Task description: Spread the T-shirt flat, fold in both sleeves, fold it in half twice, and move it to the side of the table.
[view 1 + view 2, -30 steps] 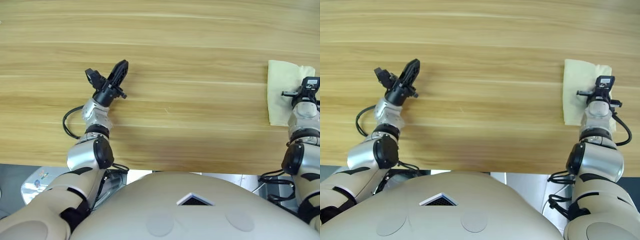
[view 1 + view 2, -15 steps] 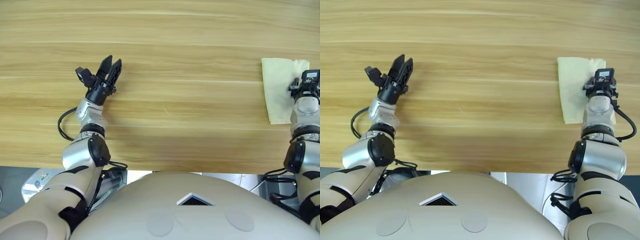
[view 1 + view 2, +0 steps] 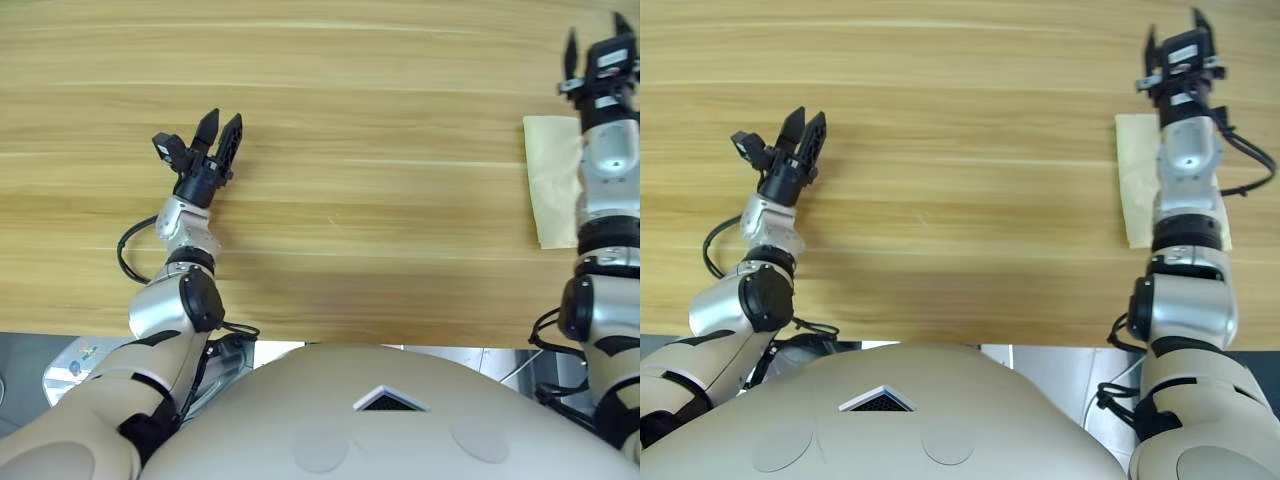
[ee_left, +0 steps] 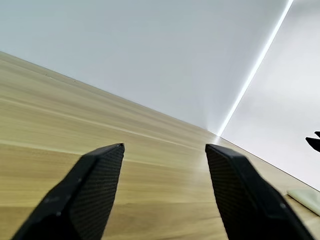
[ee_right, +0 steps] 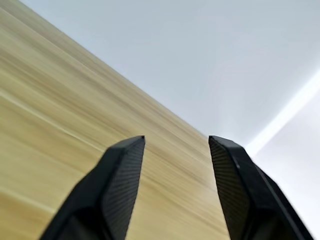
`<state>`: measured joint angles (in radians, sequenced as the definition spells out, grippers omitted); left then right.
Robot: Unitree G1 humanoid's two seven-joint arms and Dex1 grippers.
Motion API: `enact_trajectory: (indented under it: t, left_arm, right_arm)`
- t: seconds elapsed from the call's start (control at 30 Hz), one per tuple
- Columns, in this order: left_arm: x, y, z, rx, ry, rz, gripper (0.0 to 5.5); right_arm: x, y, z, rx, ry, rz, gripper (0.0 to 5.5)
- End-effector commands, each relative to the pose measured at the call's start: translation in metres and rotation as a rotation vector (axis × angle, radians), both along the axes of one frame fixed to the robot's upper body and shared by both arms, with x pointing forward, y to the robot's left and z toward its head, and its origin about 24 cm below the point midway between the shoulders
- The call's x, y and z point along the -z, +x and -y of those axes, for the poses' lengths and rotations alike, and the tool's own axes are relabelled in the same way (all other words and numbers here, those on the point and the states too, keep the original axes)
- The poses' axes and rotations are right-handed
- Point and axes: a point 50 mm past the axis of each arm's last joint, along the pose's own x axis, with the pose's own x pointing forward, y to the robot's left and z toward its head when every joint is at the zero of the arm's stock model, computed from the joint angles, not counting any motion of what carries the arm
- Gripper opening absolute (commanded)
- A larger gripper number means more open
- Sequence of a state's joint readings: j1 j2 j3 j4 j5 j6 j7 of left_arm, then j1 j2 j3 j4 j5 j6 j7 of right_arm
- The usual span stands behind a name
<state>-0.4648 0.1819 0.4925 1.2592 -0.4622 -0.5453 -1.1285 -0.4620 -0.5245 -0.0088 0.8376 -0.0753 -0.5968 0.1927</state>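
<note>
Operator: Risks from here?

Engineer: Left side, not much. Your left gripper (image 3: 222, 122) hangs over bare table (image 3: 380, 150), well apart from the cloth. The only worry is dipping it and scraping the wood. The right side is where it could go wrong. The folded T-shirt (image 3: 552, 180) lies far out on the table's right, and your right forearm sits over its outer part. I can't tell whether they touch. If you pull that arm back low, I'd expect it to drag the top layer and skew or open the fold. Lift it clear before retracting.

Operator: Grippers?

Engineer: Left: fingers partly apart, nothing between them, touching nothing. In its wrist view you see wood and wall past the pads (image 4: 95, 190). Right gripper (image 3: 1176, 28): partly open and closing, empty, held above the table beyond the shirt's far edge, off the cloth.

Operator: Status?

Engineer: By my read the task is done bar the retreat. The shirt is a compact pale-yellow rectangle parked at the side. The arm hides its outer edge, so you can't judge how neat that edge is.
</note>
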Motion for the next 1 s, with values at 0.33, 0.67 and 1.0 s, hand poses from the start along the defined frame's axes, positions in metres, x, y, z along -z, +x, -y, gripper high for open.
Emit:
enact_trajectory:
  t: [0.33, 0.67, 1.0]
  left_arm:
    - [0.009, 0.005, -0.005, -0.168, -0.024, -0.143, 1.64]
    - [0.011, 0.008, -0.008, -0.217, -0.02, -0.208, 0.2]
    - [0.021, 0.014, -0.019, -0.406, 0.23, -0.453, 0.04]
  right_arm:
    - [0.059, -0.015, -0.095, -0.816, 1.125, -0.253, 0.62]
    - [0.088, -0.018, -0.109, -0.621, 1.208, -0.448, 0.0]
    - [0.11, -0.007, -0.099, -0.003, 0.854, -0.585, 0.0]
